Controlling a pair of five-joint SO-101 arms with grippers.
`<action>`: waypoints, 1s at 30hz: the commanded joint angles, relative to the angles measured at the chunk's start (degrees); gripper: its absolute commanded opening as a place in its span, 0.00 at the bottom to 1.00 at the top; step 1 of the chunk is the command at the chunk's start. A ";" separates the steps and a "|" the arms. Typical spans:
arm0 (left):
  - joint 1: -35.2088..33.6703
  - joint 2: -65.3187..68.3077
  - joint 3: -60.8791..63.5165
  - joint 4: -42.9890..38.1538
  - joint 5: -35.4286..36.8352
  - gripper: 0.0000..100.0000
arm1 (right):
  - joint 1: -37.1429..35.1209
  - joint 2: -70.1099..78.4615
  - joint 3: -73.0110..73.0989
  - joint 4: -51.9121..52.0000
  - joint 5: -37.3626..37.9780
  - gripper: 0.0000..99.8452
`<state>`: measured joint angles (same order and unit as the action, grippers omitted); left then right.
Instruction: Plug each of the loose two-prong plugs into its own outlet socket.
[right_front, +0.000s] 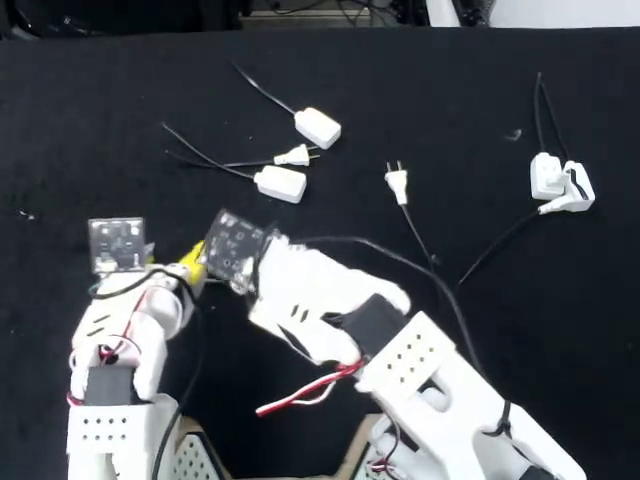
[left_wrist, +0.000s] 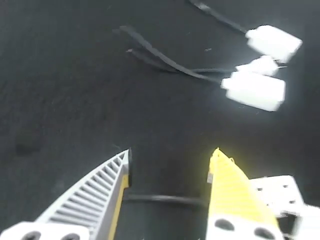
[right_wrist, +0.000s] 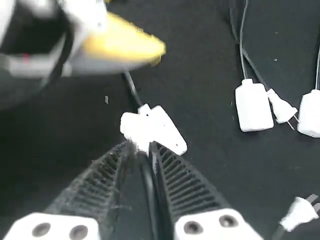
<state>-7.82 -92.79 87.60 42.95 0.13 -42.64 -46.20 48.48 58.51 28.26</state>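
The high camera looks steeply down over the desk (right_front: 60, 70) from above its near edge. Each wrist camera sits close behind its own fingers, the left gripper (left_wrist: 171, 151) and the right gripper (right_wrist: 142, 145), aimed down at a slant onto the desk. All three views share two white sockets (right_front: 280, 183) (left_wrist: 254, 90) (right_wrist: 252, 107).

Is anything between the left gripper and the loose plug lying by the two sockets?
Yes. The nearer socket lies on the table between the open left gripper and the plug, close in front of the plug.
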 joint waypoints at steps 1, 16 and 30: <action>-2.15 1.76 -0.31 4.92 -0.09 0.26 | 2.29 -0.48 -7.43 7.21 8.26 0.01; -2.59 23.74 -6.55 4.66 -0.18 0.26 | 9.23 35.12 -35.82 19.25 39.91 0.01; -2.59 40.97 -11.56 0.35 -0.18 0.26 | 10.11 47.69 -47.60 22.33 48.18 0.01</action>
<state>-9.85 -52.97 79.25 44.18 0.13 -33.58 1.71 4.18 80.66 75.56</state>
